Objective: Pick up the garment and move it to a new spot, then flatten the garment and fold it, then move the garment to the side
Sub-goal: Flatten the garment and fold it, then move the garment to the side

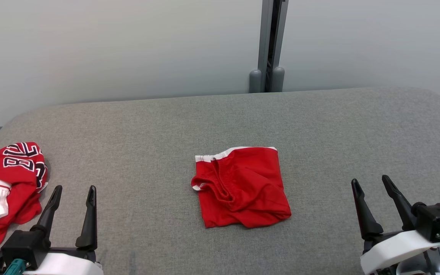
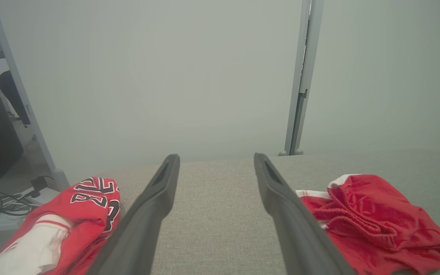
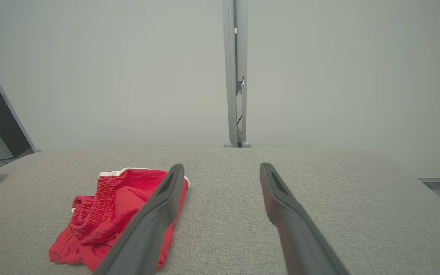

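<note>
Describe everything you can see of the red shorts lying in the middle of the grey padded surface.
The red shorts look like thin, slightly shiny fabric, with white trim along the far edge and a gathered elastic waistband bunched towards the left. They lie folded into a rough, wrinkled square, flat on the grey padded surface, near its middle. Nothing but that surface touches them; the left tool and right tool stand open, well apart from them on either side.

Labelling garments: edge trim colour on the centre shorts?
White trim on the red shorts; clearest in head view.
</note>
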Available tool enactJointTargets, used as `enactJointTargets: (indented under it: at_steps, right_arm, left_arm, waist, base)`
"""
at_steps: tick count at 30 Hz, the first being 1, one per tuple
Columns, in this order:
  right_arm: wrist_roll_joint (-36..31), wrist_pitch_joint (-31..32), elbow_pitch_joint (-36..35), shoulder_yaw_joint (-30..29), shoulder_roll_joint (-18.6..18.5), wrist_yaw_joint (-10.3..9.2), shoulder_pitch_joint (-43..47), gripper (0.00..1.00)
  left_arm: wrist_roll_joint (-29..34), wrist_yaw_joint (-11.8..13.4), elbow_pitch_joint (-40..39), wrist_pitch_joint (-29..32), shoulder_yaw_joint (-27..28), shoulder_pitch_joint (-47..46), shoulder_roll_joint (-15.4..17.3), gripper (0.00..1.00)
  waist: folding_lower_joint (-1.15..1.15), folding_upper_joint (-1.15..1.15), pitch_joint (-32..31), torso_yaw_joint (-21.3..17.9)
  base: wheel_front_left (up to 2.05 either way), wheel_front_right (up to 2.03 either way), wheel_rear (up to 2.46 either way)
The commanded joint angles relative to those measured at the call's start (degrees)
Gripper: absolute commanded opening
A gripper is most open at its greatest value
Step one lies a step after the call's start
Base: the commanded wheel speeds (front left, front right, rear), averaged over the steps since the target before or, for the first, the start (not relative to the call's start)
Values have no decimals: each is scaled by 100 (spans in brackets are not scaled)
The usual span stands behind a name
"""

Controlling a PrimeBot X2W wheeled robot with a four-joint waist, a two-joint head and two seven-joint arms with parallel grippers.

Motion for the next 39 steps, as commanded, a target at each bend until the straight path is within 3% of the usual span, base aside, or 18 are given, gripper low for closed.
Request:
enactJointTargets:
  at_steps: [1, 20, 26, 33, 39]
  right_arm:
    - [36, 15, -15, -17, -25, -2, 32, 100]
    - [45, 12, 29, -64, -25, -2, 12, 100]
    - [-89, 29, 113, -247, -24, -2, -259, 100]
    - [-116, -59, 709, -254, -155, -2, -859, 100]
    - [15, -223, 1675, -25, -268, -2, -1364, 100]
  left_arm:
    - [30, 22, -26, 13, 6, -9, 24, 100]
    - [30, 134, -131, 77, -79, -121, -7, 100]
    - [58, 88, -207, 74, -123, -340, -28, 100]
    - [66, -28, -172, -32, -150, -785, -161, 100]
    - [87, -174, -50, -150, -125, -1117, -315, 100]
  waist:
    - [0, 0, 0, 8]
    - [0, 0, 63, 91]
    - [0, 0, 292, 272]
    - [0, 0, 732, 733]
    - [0, 0, 998, 1120]
  base:
    - [0, 0, 0]
    - [0, 0, 0]
    - [0, 0, 0]
    - [0, 0, 0]
    - [0, 0, 0]
